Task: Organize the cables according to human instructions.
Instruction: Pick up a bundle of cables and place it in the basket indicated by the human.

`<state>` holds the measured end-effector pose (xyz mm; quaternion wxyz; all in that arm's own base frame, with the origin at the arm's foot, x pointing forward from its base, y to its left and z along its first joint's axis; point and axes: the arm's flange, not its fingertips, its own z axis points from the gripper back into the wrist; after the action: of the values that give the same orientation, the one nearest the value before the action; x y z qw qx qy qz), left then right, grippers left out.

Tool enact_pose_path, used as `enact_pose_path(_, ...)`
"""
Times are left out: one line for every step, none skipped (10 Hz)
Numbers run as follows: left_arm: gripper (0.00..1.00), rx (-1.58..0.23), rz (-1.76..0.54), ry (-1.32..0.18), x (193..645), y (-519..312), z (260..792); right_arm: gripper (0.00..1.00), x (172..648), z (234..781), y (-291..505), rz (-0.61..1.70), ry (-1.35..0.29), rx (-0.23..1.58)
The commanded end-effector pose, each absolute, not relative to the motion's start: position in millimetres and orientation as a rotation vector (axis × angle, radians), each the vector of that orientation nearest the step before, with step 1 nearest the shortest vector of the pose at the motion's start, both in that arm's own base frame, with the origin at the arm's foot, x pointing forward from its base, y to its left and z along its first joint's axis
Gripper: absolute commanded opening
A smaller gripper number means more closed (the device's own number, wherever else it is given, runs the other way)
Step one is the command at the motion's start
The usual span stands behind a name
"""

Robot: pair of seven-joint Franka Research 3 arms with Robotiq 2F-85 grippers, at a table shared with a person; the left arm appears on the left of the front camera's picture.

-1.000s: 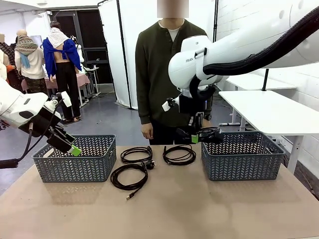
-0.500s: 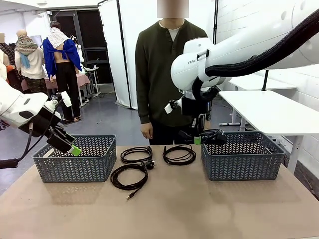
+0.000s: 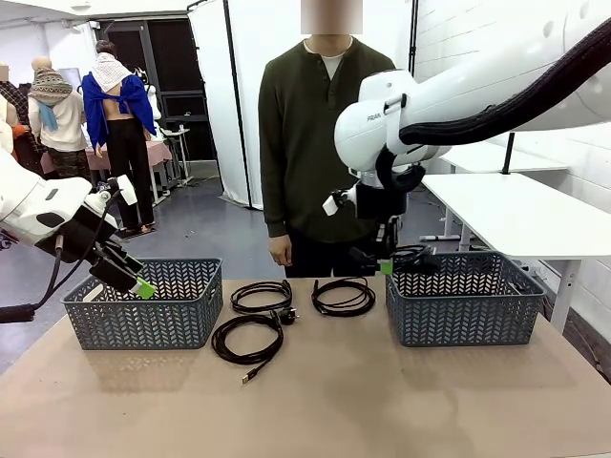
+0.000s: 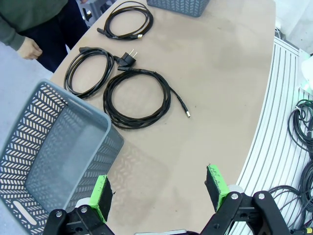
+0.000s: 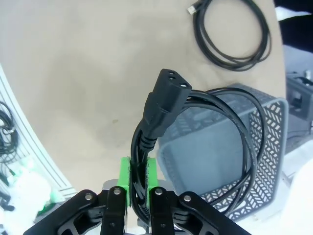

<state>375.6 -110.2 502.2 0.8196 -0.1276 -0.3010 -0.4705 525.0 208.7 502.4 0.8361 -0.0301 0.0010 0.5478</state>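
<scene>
My right gripper [image 3: 386,266] is shut on a coiled black cable [image 3: 411,257] and holds it in the air over the left rim of the right grey basket [image 3: 465,310]. In the right wrist view the green pads [image 5: 127,179] pinch the cable strands, its plug [image 5: 164,97] sticks up, and its loop hangs over the basket [image 5: 254,181]. Three more cables lie on the table between the baskets: one at the back left [image 3: 261,296], one at the back right [image 3: 344,297], one nearer [image 3: 246,339]. My left gripper [image 3: 133,278] is open and empty by the left basket [image 3: 143,305].
A person stands at the far side, one hand [image 3: 281,251] hanging near the table edge. From the left wrist, the left basket [image 4: 58,147] lies to the left of the open fingers [image 4: 101,197], with the nearest coil [image 4: 137,98] beyond it. Bare tabletop [image 3: 315,401] stretches in front.
My right arm has carried the held cable a little to the right, toward the right basket. The left arm and the three cables on the table have stayed put.
</scene>
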Motion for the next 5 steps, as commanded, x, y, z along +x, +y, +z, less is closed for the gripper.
enact_pose_path(1.0,-0.287,-1.02,-0.645,377.5,-106.8,498.1,0.0,524.9,510.9,172.1,1.249,-0.015,-0.096)
enact_pose_path(1.0,-0.287,-1.02,-0.645,377.5,-106.8,498.1,0.0,526.4,510.8,156.4,1.282,-0.014,-0.112)
enact_pose_path(1.0,-0.287,-1.02,-0.645,377.5,-106.8,498.1,0.0,529.0,509.0,139.6,1.321,-0.037,-0.125)
enact_pose_path(1.0,-0.287,-1.02,-0.645,377.5,-106.8,498.1,0.0,533.4,506.3,125.1,1.364,-0.043,-0.137)
enact_pose_path(1.0,-0.287,-1.02,-0.645,377.5,-106.8,498.1,0.0,538.1,502.9,112.3,1.38,-0.055,-0.137)
